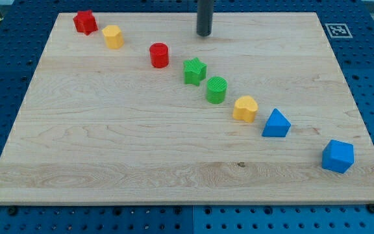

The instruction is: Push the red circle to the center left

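A dark rod hangs over the top of a wooden board (174, 156) in the single camera view, my tip (204, 34) resting near the top edge, up and to the view's right of the red circle (159, 55) and well apart from it. The rod has no pincer at all: it grasps nothing and touches no block here. The red circle sits in the upper middle of the board, part of a diagonal line of blocks that runs from the top left to the bottom right. To send it to the center left, the tip would best come round to the circle's upper right side and press down and leftward through its middle, since an off-centre contact would probably let the round block roll away sideways. The path toward the left middle looks open. A green star (195, 71) stands just beside the circle on its right, close enough to be clipped on the approach, with a green cylinder (216, 90), a yellow heart (245, 108), a blue triangle (276, 123) and a blue cube (337, 156) farther along. A yellow block (113, 37) and a red star (85, 22) lie up left, clear of the route.
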